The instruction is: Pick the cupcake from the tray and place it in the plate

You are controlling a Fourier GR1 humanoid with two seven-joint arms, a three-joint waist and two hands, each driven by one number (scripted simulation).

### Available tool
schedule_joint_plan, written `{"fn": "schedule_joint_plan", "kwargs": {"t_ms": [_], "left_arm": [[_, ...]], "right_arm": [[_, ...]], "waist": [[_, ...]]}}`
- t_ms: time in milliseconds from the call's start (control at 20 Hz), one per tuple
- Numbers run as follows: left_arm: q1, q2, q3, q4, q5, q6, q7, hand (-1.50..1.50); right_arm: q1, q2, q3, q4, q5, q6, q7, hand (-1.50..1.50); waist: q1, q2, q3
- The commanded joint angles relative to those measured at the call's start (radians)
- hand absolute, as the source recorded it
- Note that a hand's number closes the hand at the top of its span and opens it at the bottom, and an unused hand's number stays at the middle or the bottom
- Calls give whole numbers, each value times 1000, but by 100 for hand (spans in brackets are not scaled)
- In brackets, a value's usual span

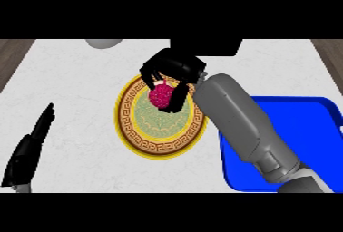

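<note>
My right hand hangs over the upper part of the plate, its fingers curled round a pink-red cupcake. The plate is round with a yellow rim, a brown patterned band and a green centre. Most of the cupcake shows below the hand, over the plate's middle; whether it touches the plate I cannot tell. The grey right forearm slants up from the lower right, crossing the blue tray. My left hand rests open at the left edge, fingers pointing up.
The blue tray lies at the right, partly hidden by the forearm. A grey rounded object sits at the counter's far edge. A dark block stands behind the right hand. Wooden strips border the white counter on both sides.
</note>
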Motion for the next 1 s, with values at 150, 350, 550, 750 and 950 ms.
{"fn": "schedule_joint_plan", "kwargs": {"t_ms": [150,350,550,750,950], "left_arm": [[-46,-9,-6,35,-1,-17,1,0],[-88,0,5,87,-16,-17,-26,0],[-69,5,18,95,-17,-27,-46,0],[-58,8,9,-24,-4,-39,51,0],[-2,-32,1,32,-32,4,-37,0]], "right_arm": [[56,40,31,117,-137,-16,63,150],[24,41,177,177,-202,-126,157,-150],[38,41,206,172,-290,-158,111,-150],[55,41,116,140,-429,-188,84,-150],[3,29,-41,206,-496,-205,86,-150]], "waist": [[19,8,0],[32,9,0],[21,7,0],[26,8,1],[12,9,0]]}}
